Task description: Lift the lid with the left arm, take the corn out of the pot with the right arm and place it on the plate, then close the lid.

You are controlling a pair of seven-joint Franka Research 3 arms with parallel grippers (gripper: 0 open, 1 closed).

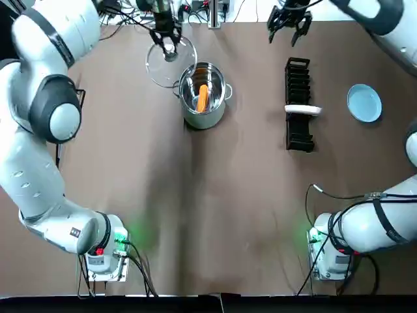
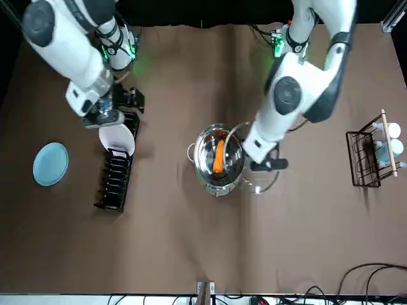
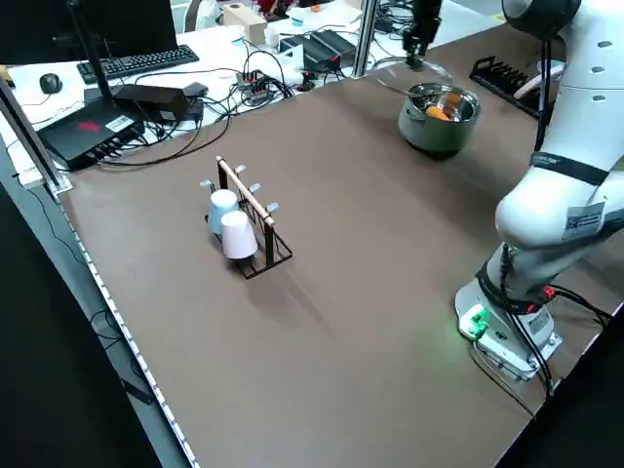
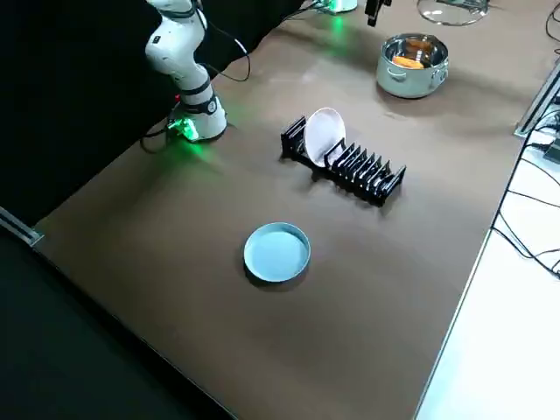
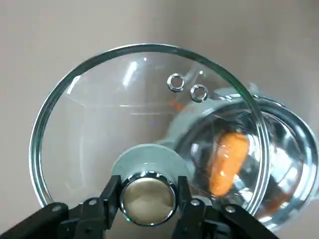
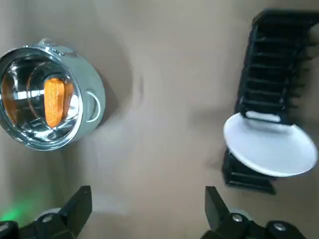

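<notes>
Left gripper (image 1: 168, 40) is closed on the knob (image 5: 148, 198) of the glass lid (image 5: 99, 114), which is held off the pot (image 1: 203, 119) — offset to its far left, partly overlapping the rim. The corn (image 1: 202, 96) is seen lying inside the uncovered pot. Right gripper (image 1: 290, 27) is held wide open and empty near the table's far edge, beyond the dish rack (image 1: 298, 85) — the blue plate (image 1: 363, 103) lies further right.
</notes>
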